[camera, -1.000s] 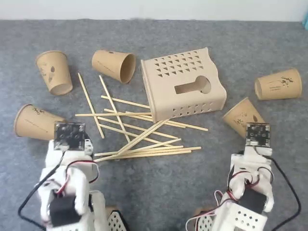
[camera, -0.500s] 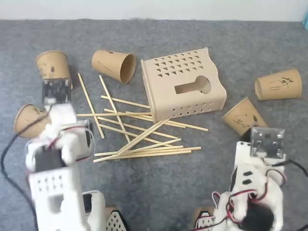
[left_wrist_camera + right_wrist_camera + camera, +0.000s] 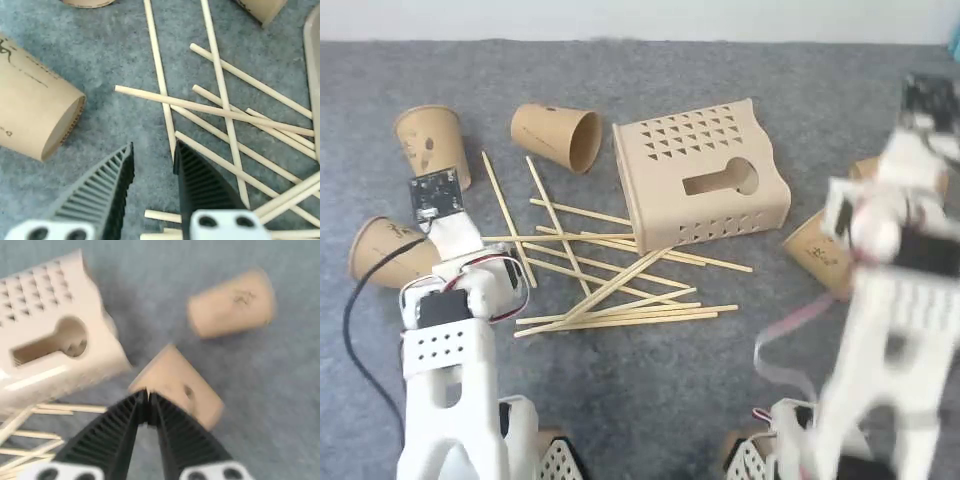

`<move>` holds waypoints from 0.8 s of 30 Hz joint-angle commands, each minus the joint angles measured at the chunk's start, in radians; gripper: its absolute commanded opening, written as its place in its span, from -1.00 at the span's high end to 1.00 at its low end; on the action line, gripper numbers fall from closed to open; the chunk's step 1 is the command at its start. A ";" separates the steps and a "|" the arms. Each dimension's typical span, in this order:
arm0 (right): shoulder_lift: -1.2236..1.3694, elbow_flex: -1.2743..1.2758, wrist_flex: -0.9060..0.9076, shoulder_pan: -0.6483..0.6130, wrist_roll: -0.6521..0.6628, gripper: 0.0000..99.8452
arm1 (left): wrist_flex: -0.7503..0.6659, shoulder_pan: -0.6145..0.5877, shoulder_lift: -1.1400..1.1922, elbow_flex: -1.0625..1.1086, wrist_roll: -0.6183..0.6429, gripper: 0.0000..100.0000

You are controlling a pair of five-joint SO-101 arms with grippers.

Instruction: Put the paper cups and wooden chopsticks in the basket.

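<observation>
The tan basket point(image 3: 705, 185) lies tipped over mid-table, with wooden chopsticks point(image 3: 610, 280) scattered in front of it. Three paper cups point(image 3: 432, 148) point(image 3: 558, 135) point(image 3: 385, 252) lie on the left. Two more cups point(image 3: 817, 250) point(image 3: 868, 168) lie on the right, partly behind the raised right arm point(image 3: 895, 260). My left gripper point(image 3: 153, 147) is open above the carpet, between a lying cup point(image 3: 35, 117) and the crossing chopsticks point(image 3: 220, 112). My right gripper point(image 3: 148, 396) is shut and holds nothing. It hovers over one cup point(image 3: 180, 385), with another cup point(image 3: 232, 302) and the basket point(image 3: 50, 335) beyond.
Grey carpet point(image 3: 650, 400) covers the table. The left arm point(image 3: 450, 310) stands near the front left. A pale wall strip point(image 3: 620, 20) runs along the far edge. Bare carpet lies in front of the chopsticks, between the two arm bases.
The right arm has risen from its low pose and swung out over the right-hand cups. The left arm went forward toward the left cups, then came down.
</observation>
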 commanded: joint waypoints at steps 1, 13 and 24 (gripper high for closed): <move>0.311 -0.345 0.074 -0.073 -0.048 0.90 | -0.031 -0.011 0.003 -0.004 0.006 0.75; 0.849 -0.778 0.088 -0.154 -0.089 0.78 | -0.061 -0.012 0.011 0.008 0.005 0.75; 0.984 -0.790 0.038 -0.234 -0.084 0.60 | -0.144 -0.011 0.003 0.051 0.005 0.75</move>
